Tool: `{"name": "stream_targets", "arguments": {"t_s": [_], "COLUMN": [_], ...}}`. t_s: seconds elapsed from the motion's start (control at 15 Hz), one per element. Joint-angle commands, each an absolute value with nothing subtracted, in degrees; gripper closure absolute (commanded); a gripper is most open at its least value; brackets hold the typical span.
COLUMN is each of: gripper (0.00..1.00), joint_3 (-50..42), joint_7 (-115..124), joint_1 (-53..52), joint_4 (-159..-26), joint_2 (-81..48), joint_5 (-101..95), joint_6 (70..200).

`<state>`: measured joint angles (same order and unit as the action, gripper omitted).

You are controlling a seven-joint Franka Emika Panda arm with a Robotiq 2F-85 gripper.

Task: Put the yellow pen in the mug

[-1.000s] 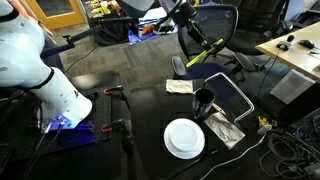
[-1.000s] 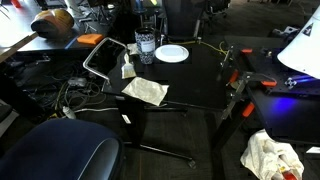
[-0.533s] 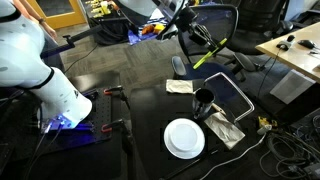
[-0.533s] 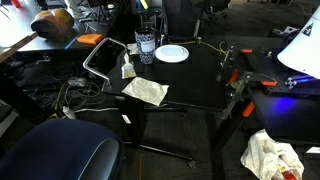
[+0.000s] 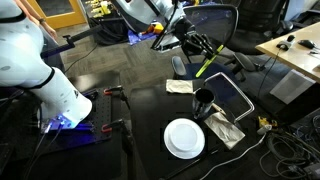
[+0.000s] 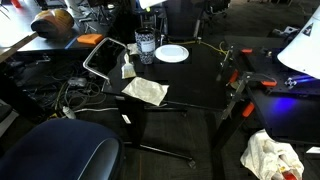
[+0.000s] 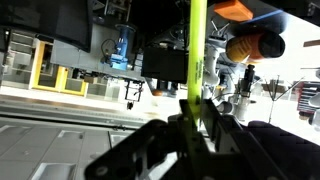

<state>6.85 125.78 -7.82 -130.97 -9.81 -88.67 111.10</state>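
Note:
My gripper [image 5: 196, 47] is shut on the yellow pen [image 5: 206, 64] and holds it in the air, tilted, above and behind the black mug [image 5: 203, 100]. The pen's lower tip hangs a little above the mug's rim. In the wrist view the pen [image 7: 196, 45] rises straight up from between my dark fingers [image 7: 214, 122]. The mug [image 6: 146, 48] stands on the black table next to the round white plate [image 5: 184, 138], which also shows in an exterior view [image 6: 172, 53]. The pen is clear to see in one exterior view.
A crumpled napkin [image 5: 179, 87] lies behind the mug and another [image 5: 226, 129] beside the plate. An open metal frame [image 5: 233, 97] sticks out from the table's edge. An office chair [image 5: 222, 28] stands behind. Red clamps [image 5: 109, 92] grip the table edge.
My gripper has moved down and forward with the pen. The pen now hangs steeper and lower, closer to the mug.

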Motion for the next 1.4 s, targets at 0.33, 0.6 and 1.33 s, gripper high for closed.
{"name": "stream_targets", "arguments": {"t_s": [0.33, 0.6, 1.33], "gripper": [0.95, 0.95, 0.95], "joint_3": [8.1, 8.4, 7.2], "joint_7": [134.3, 136.8, 142.9], "joint_1": [-9.3, -9.4, -8.9], "joint_4": [-127.1, -125.9, -121.6], "joint_2": [-16.6, -19.6, -26.1], "joint_5": [-86.2, -86.0, -88.2], "joint_6": [100.9, 99.7, 98.0]}}
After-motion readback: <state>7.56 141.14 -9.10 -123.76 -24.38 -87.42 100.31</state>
